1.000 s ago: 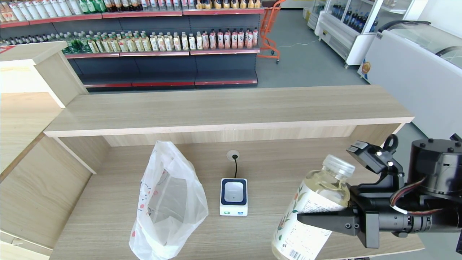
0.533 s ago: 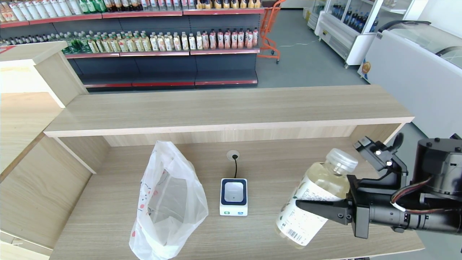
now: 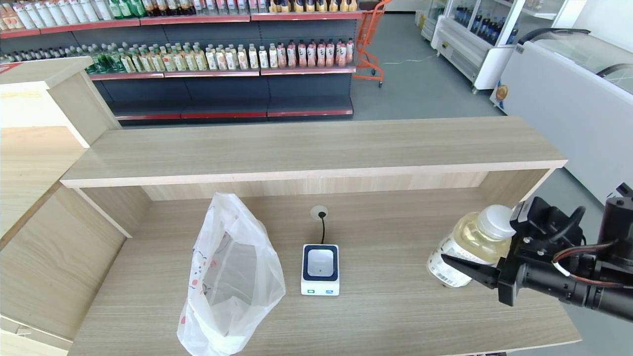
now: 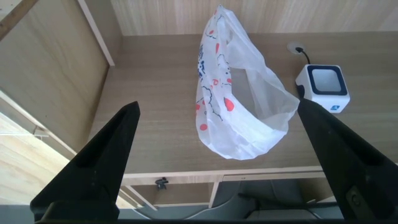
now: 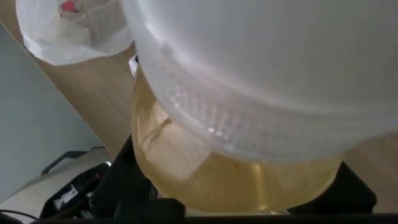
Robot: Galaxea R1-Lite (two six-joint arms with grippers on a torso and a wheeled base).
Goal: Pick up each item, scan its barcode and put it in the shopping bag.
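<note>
Wooden counter (image 3: pixel 395 316) bears bag (image 3: pixel 232 277), scanner (image 3: pixel 320 269); shelves (image 3: pixel 222 59) behind.

On the bench (image 3: pixel 395 316), the shopping bag (image 3: pixel 230 282) stands left of centre, its mouth open upward. The scanner (image 3: pixel 320 269) sits just to its right, apart from it, with a cable running back to a port (image 3: pixel 319 213) in the bench behind it. Well to the scanner's right, over the bench's right end, the bottle (image 3: pixel 470 244) lies tilted between the fingers of the right gripper (image 3: pixel 457 252), cap toward the right. A raised ledge (image 3: pixel 306 148) runs behind the bench; beyond it stand shelves of bottles (image 3: pixel 222 59), with freezers (image 3: pixel 568 89) at far right.
</note>
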